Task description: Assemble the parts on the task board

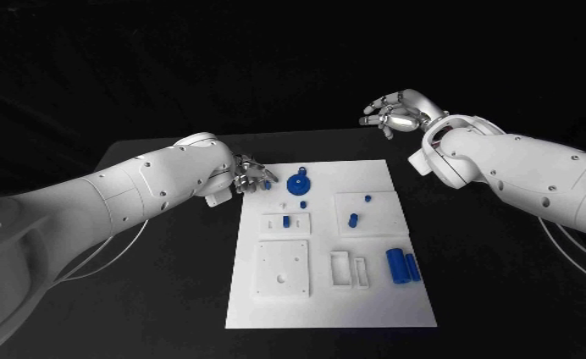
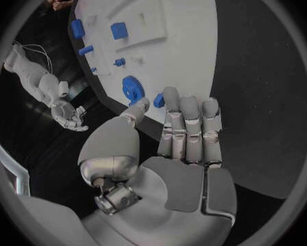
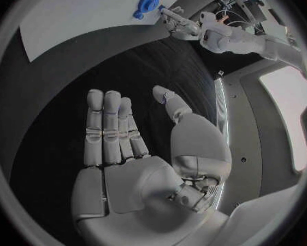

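The white task board (image 1: 367, 312) lies in the middle of the black table. My left hand (image 1: 251, 177) hovers at its far left corner and is still part open by a small blue part (image 2: 159, 100) on the board, the fingers held straight. Just beside that hand, a blue gear (image 1: 299, 185) lies on the board; the left wrist view shows the blue gear (image 2: 131, 88) right past the fingertips. My right hand (image 1: 393, 113) is raised beyond the board's far right corner, fingers apart, palm (image 3: 126, 147) empty.
On the board are short blue pegs (image 1: 353, 219), a blue peg in a white block (image 1: 287, 222), two blue cylinders (image 1: 395, 263) near the right edge, a white square plate (image 1: 284, 267) and a white slotted block (image 1: 348, 268). Bare black table surrounds the board.
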Action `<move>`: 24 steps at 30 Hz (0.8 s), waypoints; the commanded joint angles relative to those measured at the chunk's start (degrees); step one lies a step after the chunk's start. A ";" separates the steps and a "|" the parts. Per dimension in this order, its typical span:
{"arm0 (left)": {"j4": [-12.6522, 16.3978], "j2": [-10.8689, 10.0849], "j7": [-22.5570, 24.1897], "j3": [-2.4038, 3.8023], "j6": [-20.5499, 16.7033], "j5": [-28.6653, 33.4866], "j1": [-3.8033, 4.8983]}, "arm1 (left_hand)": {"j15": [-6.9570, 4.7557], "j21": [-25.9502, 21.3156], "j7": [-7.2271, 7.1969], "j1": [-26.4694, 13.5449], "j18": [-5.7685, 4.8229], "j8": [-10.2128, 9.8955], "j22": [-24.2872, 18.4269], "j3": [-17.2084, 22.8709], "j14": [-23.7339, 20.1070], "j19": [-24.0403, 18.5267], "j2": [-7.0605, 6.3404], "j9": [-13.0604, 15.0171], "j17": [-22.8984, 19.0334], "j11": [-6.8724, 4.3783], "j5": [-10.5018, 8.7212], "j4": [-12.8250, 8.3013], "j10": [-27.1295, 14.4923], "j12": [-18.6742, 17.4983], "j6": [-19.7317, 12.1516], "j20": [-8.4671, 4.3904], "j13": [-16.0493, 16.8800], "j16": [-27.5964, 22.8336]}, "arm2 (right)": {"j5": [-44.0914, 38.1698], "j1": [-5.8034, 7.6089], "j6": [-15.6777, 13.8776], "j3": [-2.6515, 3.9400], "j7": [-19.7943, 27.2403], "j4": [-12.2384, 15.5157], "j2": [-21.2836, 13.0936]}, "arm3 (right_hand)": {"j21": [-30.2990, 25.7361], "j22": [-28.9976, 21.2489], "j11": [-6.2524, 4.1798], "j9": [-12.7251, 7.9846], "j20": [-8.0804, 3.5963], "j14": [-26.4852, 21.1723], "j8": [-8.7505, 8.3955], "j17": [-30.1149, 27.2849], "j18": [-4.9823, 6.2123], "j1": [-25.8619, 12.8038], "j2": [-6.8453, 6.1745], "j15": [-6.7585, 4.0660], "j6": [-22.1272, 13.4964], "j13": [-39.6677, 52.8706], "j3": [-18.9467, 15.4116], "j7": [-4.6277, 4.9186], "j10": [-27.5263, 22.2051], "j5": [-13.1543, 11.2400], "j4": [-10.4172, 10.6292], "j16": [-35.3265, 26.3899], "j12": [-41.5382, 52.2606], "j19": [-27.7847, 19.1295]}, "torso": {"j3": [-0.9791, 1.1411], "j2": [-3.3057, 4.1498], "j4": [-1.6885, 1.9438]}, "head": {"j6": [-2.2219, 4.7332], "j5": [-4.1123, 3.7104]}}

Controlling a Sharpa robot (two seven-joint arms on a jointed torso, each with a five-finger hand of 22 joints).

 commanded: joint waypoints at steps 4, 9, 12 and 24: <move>-0.19 0.22 0.37 -0.11 0.95 0.14 -0.25 | 0.01 -0.28 0.12 0.48 -0.95 -0.14 0.20 -0.25 -0.28 -0.26 1.64 -0.13 0.16 0.02 0.44 -1.24 -0.23 -0.29 -0.27 -7.45 0.13 -0.31 | -0.03 -0.04 0.38 0.04 0.39 -0.02 0.15 | -0.27 0.07 -0.03 -0.08 0.26 -0.54 0.34 -0.07 2.77 -0.02 0.24 -0.01 -0.15 -0.11 0.25 0.40 -0.42 -0.22 -0.01 -0.23 0.40 -0.08 | 0.00 0.00 0.05 | -0.01 -0.11; -0.81 0.63 0.45 -0.11 1.00 0.15 -0.26 | 0.02 -0.33 0.12 0.68 -0.99 -0.12 0.28 -0.54 -0.28 -0.26 2.17 -0.13 0.21 0.02 0.55 -1.92 -0.25 -0.28 -0.24 -7.44 0.17 -0.31 | -0.03 -0.08 0.46 0.04 0.41 -0.02 0.21 | -0.27 0.09 -0.03 -0.08 0.27 -0.54 0.34 -0.08 2.77 -0.03 0.26 -0.01 -0.16 -0.13 0.25 0.40 -0.42 -0.23 -0.01 -0.22 0.42 -0.07 | 0.00 -0.01 0.00 | -0.06 -0.05; -1.19 0.82 0.52 -0.11 1.06 0.15 -0.37 | 0.02 -0.37 0.13 0.81 -1.01 -0.13 0.32 -0.66 -0.28 -0.24 2.70 -0.14 0.23 0.02 0.65 -2.36 -0.26 -0.28 -0.25 -7.44 0.20 -0.32 | -0.03 -0.09 0.55 0.04 0.39 -0.02 0.21 | -0.28 0.10 -0.03 -0.08 0.27 -0.54 0.35 -0.08 2.77 -0.04 0.27 -0.01 -0.16 -0.14 0.25 0.41 -0.42 -0.23 0.00 -0.22 0.43 -0.07 | -0.01 0.03 -0.05 | -0.05 -0.01; -0.77 0.34 1.07 -0.12 1.74 0.64 -0.59 | 0.06 -0.56 0.08 3.31 -1.23 0.12 0.71 -0.26 -0.24 -0.05 5.72 -0.10 0.41 -0.03 1.73 -7.47 -0.23 -0.27 0.24 -7.39 0.32 -0.39 | -0.03 -0.21 0.76 0.04 0.33 -0.06 0.23 | -0.29 0.13 -0.03 -0.09 0.28 -0.54 0.36 -0.09 2.77 -0.06 0.30 -0.01 -0.16 -0.18 0.26 0.40 -0.43 -0.22 0.01 -0.21 0.47 -0.06 | 0.04 -0.03 0.02 | -0.18 -0.19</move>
